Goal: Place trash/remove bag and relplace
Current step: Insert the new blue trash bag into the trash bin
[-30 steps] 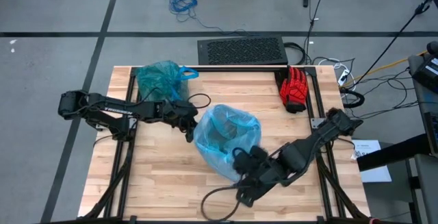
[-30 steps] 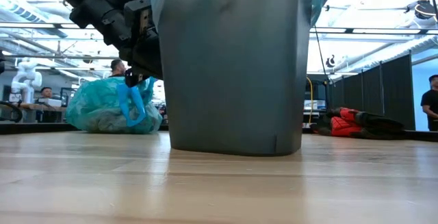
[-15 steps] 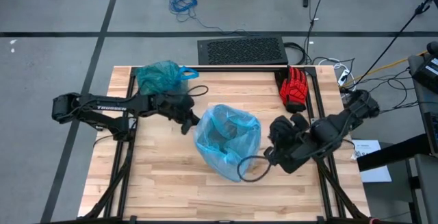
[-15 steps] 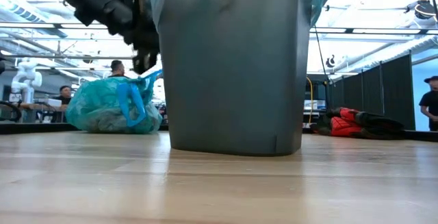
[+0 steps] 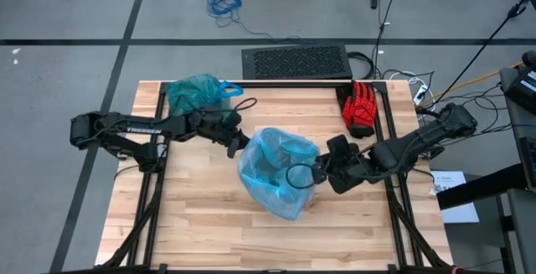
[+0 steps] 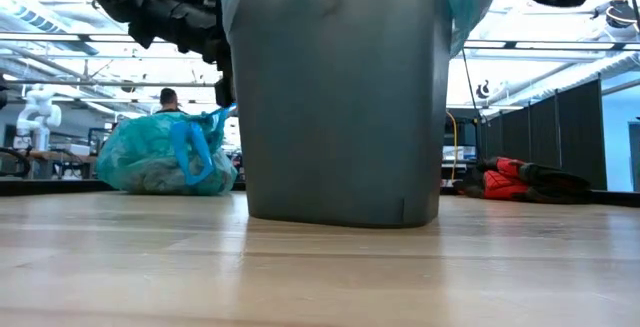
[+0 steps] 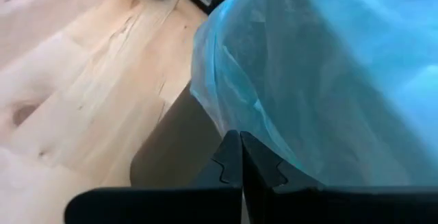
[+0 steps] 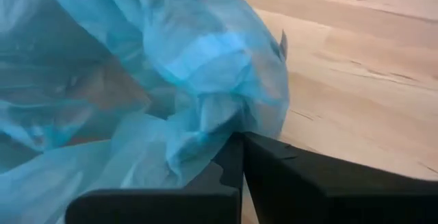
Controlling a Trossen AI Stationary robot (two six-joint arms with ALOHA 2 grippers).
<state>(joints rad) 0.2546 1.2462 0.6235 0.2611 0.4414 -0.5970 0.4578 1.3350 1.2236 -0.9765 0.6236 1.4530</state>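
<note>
We have both grippers pinched shut at opposite sides of the bin's (image 6: 340, 97) rim, left gripper (image 5: 238, 142) and right gripper (image 5: 319, 170), apparently seating the sky-blue liner (image 5: 280, 169), while the tied teal-green bag (image 5: 194, 95) sits discarded at the table's (image 5: 209, 232) far left corner.

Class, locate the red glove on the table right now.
In the high view the red glove lies at the table's far right corner, beyond the right gripper and the bin.

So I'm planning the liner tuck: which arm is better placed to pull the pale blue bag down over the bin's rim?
Probably the right. Its gripper is shut against the pale blue bag at the bin rim, while the left gripper is shut beside the opposite rim.
</note>
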